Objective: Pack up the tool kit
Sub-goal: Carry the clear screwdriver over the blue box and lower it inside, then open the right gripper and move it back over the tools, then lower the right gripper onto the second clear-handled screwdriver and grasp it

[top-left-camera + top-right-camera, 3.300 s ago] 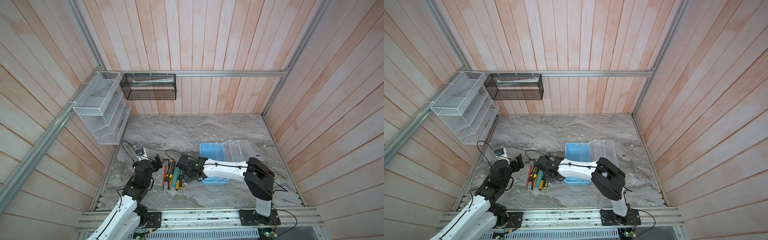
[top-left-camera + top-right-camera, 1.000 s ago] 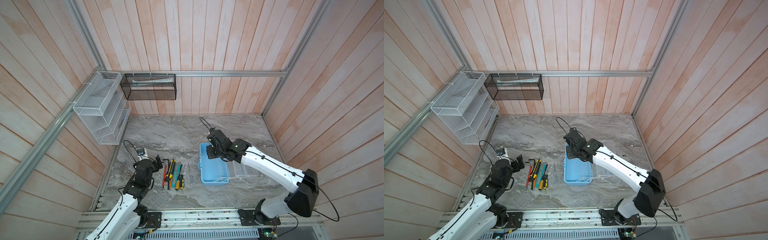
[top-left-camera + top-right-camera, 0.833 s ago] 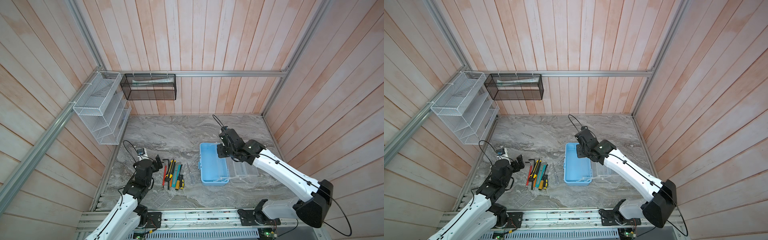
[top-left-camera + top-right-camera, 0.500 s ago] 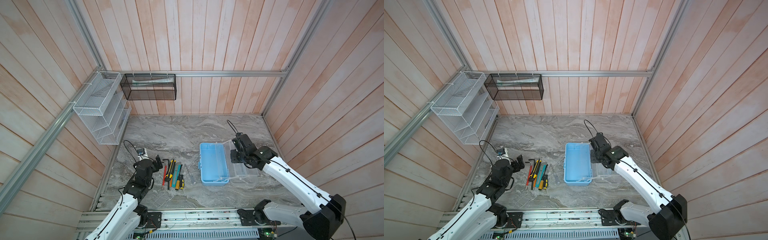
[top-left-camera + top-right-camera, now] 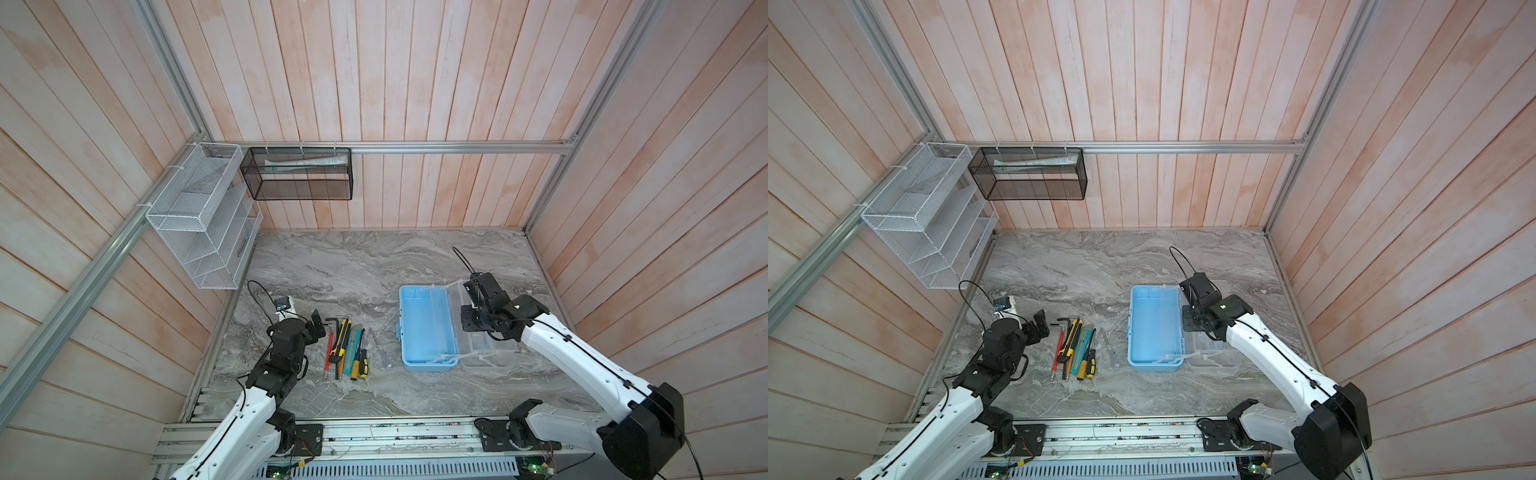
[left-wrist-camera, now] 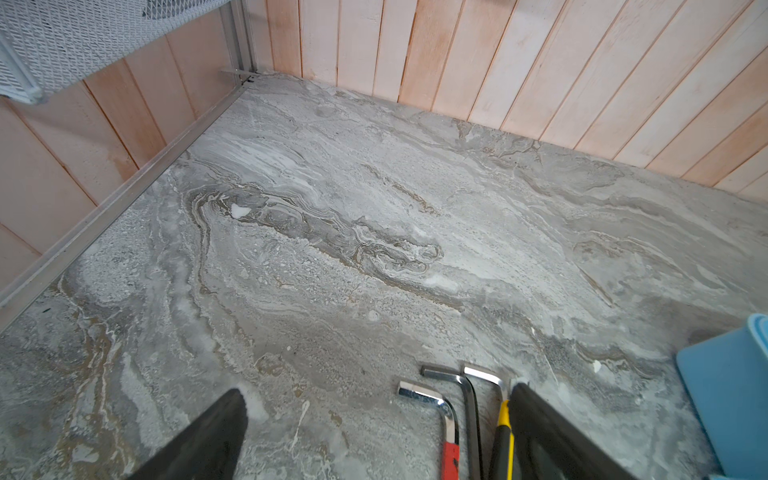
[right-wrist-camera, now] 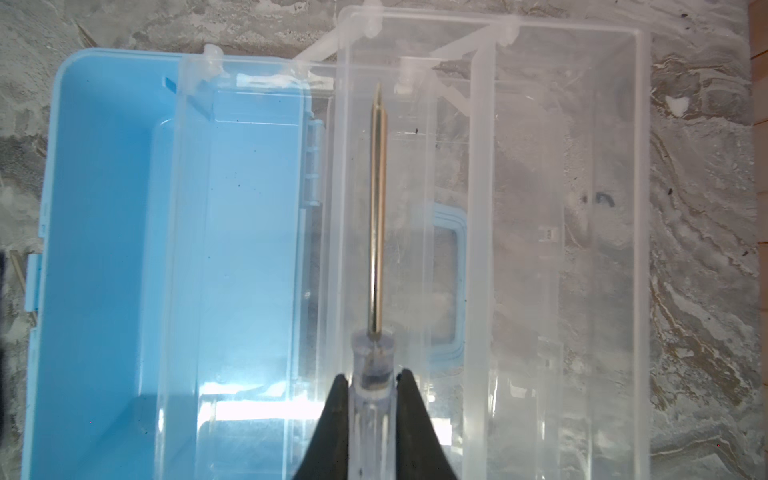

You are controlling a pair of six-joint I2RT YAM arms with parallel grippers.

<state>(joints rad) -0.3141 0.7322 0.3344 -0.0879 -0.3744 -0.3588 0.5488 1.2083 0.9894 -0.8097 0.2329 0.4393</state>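
The tool kit's light blue box lies open near the right of the marble floor, with its clear lid folded out to the right. My right gripper is shut on the clear handle of a slim screwdriver, whose metal shaft hangs over the clear lid beside the blue box. Left of the box lies a row of tools: hex keys, utility knives, screwdrivers. My left gripper stands open and empty at the row's left end.
A white wire rack hangs on the left wall and a black mesh basket on the back wall. Wooden walls close in three sides. Another clear-handled screwdriver lies between the tool row and the box.
My right arm lifted a screwdriver from the tool row and carried it rightward across the blue box to above the clear lid. The left arm has not moved.
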